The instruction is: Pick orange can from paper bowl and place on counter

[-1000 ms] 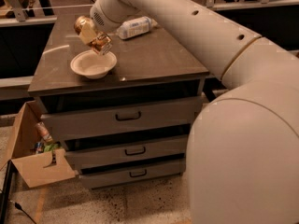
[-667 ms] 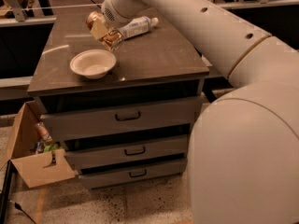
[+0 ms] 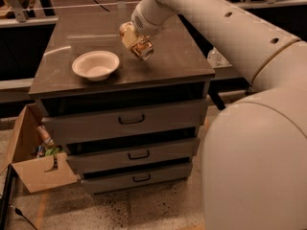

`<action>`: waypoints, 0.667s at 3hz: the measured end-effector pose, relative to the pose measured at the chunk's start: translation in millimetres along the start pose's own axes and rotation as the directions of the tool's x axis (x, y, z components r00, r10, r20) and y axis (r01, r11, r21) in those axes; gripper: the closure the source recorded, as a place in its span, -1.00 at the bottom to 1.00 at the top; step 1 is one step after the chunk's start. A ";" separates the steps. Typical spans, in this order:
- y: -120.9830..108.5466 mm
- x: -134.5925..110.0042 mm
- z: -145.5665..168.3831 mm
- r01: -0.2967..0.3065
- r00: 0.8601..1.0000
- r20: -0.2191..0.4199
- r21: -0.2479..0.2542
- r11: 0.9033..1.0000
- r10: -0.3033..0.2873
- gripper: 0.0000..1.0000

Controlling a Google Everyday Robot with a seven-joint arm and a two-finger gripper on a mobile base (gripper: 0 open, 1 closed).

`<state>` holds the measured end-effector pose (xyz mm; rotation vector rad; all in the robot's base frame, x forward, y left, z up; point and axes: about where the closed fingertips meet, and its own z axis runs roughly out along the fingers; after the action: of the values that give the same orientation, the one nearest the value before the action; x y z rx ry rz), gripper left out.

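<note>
The orange can (image 3: 142, 49) hangs tilted in my gripper (image 3: 135, 38), a little above the counter (image 3: 177, 61) and just right of the paper bowl. The gripper is shut on the can and sits at the end of my white arm, which reaches in from the upper right. The paper bowl (image 3: 96, 65) stands empty on the left part of the counter. The can's silver end points down and to the right.
The counter tops a grey cabinet with three drawers and black handles (image 3: 131, 120). An open cardboard box (image 3: 33, 164) with a few items stands on the floor at the cabinet's left. My large white base (image 3: 259, 166) fills the right foreground.
The gripper has carried the can from over the bowl's far side to the right and slightly down, clear of the bowl. The bowl has not moved.
</note>
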<state>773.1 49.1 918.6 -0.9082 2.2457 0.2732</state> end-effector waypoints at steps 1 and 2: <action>-12.0 25.1 7.5 -0.046 0.997 -0.060 -0.015 0.999 0.045 1.00; -15.5 25.5 12.0 -0.037 0.997 -0.074 -0.030 0.999 0.035 0.66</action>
<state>776.7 29.2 893.5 -0.9081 2.3335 0.2965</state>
